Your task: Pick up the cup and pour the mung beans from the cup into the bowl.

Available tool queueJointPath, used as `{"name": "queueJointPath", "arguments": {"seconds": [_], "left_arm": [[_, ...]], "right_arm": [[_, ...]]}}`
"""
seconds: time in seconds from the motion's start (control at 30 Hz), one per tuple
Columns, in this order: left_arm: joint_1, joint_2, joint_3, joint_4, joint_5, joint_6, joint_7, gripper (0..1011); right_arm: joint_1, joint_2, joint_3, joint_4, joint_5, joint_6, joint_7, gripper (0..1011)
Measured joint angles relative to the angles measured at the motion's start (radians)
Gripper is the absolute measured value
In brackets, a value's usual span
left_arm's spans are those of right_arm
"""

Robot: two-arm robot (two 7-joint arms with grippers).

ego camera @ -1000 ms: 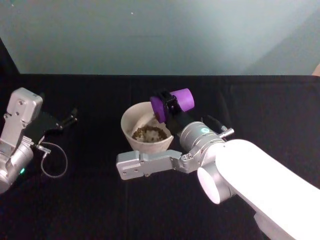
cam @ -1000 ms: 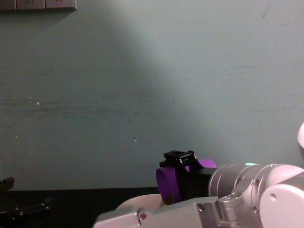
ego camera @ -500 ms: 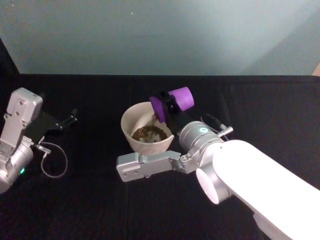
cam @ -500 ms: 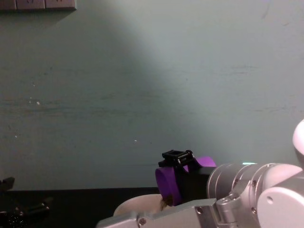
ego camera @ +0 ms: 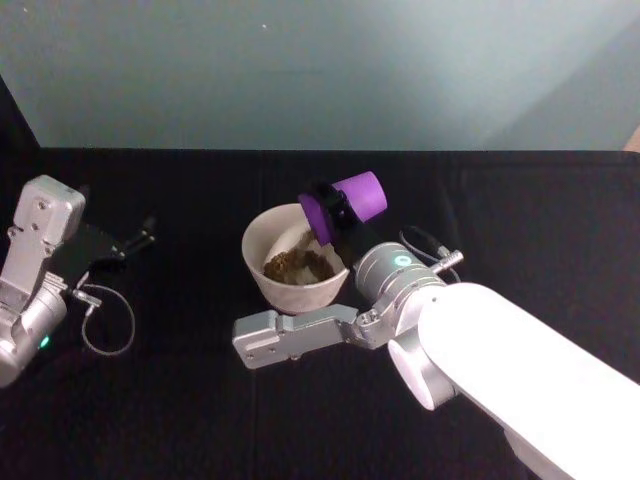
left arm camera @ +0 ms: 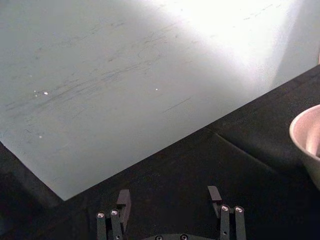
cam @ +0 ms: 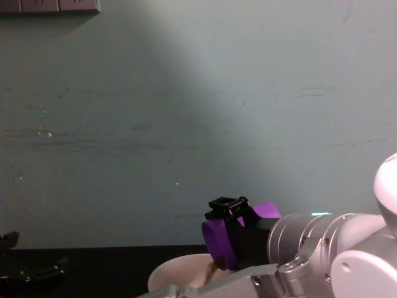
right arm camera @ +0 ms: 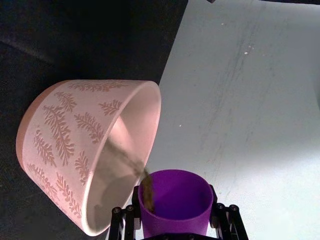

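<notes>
Above the black desk point(ego camera: 200, 420), the right gripper point(ego camera: 331, 214) clamps the tilted cup point(ego camera: 350, 203), mung beans point(ego camera: 297, 265) streaming into the bowl point(ego camera: 258, 240); the left gripper point(ego camera: 143, 234) sits apart, spread wide.

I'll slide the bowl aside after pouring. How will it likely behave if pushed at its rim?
The bowl narrows toward its base, so a rim push may tip it. The mung beans piled inside probably steady it. The black cloth likely resists sliding.
</notes>
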Motion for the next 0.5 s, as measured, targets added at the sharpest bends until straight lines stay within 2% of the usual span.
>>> {"name": "queueJointPath", "arguments": {"seconds": [0.5], "left_arm": [[0.0, 0.0, 0.0, 0.0, 0.0, 0.0, 0.0, 1000]], "right_arm": [[0.01, 0.002, -0.013, -0.001, -0.019, -0.003, 0.019, 738]]}}
